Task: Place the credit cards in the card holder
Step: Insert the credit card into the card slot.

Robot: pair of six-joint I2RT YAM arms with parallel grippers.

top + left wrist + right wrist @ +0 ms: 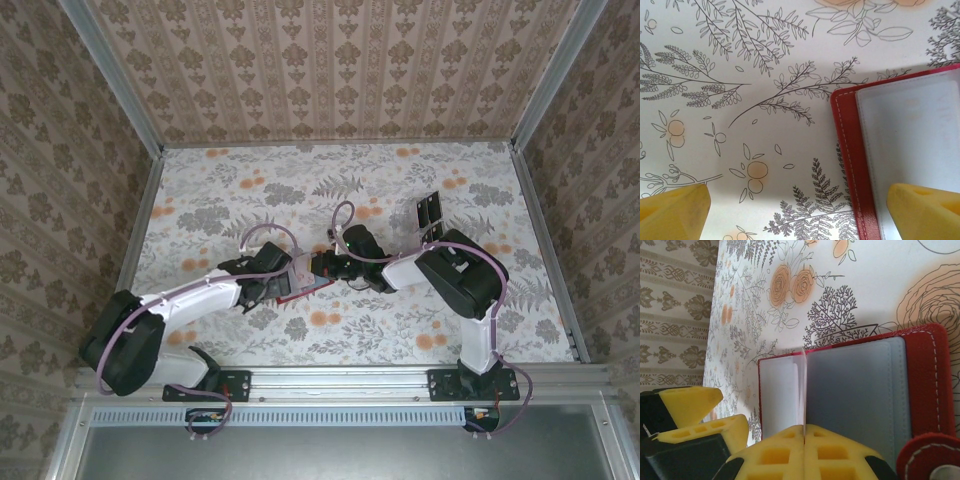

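- While the card holder point(925, 375) lies open on the counter point(740, 50), right gripper point(804, 432) jaws clamp one of its clear plastic pages edge-on.
- Left gripper point(800, 210) jaws gape at its nine o'clock.

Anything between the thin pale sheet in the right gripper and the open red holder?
Nothing visible. The right gripper pinches the sheet edge-on, directly over the open card holder.
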